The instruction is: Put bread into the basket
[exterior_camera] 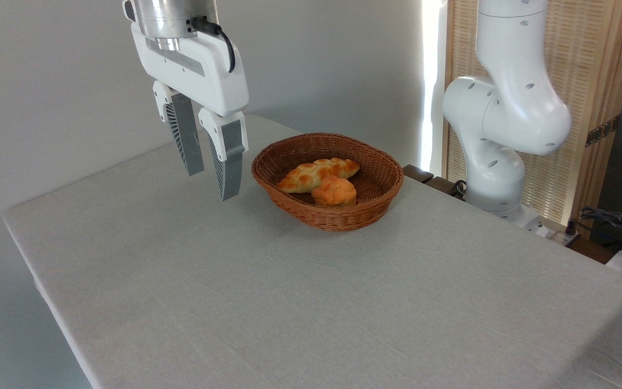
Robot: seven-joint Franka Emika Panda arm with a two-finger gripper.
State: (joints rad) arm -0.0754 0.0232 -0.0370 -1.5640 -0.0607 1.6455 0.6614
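bread (333, 192): sat inside the basket (381, 162), tucked against the braided loaf (316, 173); right of the tool, lower down
gripper (213, 182): held above the table (289, 302) near its back edge, left of the basket; fingers spread, nothing gripped

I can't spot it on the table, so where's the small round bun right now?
The bun sits inside the wicker basket, near its front rim, touching the braided loaf behind it.

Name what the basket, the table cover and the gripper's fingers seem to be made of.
Basket: woven wicker, reddish-brown, shown by its ribbed weave. Table cover: probably matte grey cloth with a fine weave. Fingers: likely grey plastic or rubber, ribbed along one side; the gripper body looks like glossy white plastic.
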